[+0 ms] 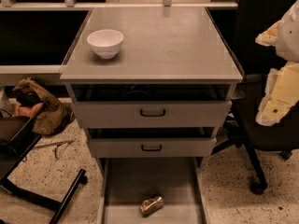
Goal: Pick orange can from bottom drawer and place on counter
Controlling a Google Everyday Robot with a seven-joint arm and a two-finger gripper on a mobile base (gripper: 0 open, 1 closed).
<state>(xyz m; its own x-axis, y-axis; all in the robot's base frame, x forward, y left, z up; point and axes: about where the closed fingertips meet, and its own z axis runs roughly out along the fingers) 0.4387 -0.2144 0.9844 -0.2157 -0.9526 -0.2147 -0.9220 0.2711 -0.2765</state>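
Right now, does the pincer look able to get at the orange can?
Probably yes: the bottom drawer stands open and the orange can lies uncovered on its floor. The pincer hangs far right, above the office chair, with open space between.

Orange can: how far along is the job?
Done: the bottom drawer stands open. In hand: nothing; the pincer sits at the right edge, away from the orange can lying on the drawer floor. Left: grasp, lift, place on the counter.
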